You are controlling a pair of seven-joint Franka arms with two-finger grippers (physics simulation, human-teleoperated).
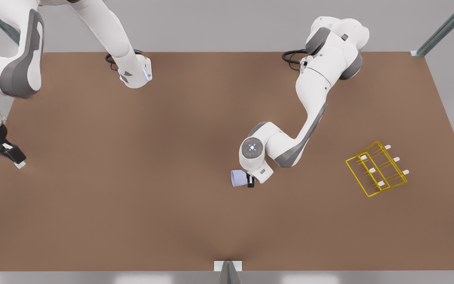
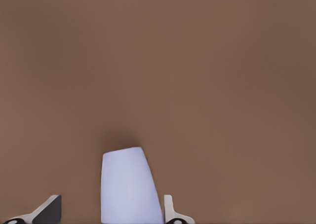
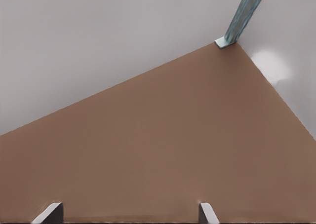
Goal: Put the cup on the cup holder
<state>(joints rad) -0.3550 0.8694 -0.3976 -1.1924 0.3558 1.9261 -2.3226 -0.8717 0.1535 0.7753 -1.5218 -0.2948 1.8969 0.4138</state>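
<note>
While the arm at the front view's left waits at the table edge, its right gripper hangs near that side, well apart from everything else. From this camera I cannot tell how its fingers stand. Near the middle of the brown surface, the other arm reaches down to the cup, which lies on its side with the left gripper just beside it, on the side toward the front view's right. The cup holder stands well apart from the cup, near the table's edge at the front view's right, its white-capped prongs pointing up and outward.

Seen from the left wrist, the cup sits between the two fingertips. One tip is close against its wall; the other stands off with a gap, so the jaws are spread wider than the cup and do not clamp it.

Seen from the right wrist, the right gripper has its fingertips set wide apart over bare table, with nothing between them.
</note>
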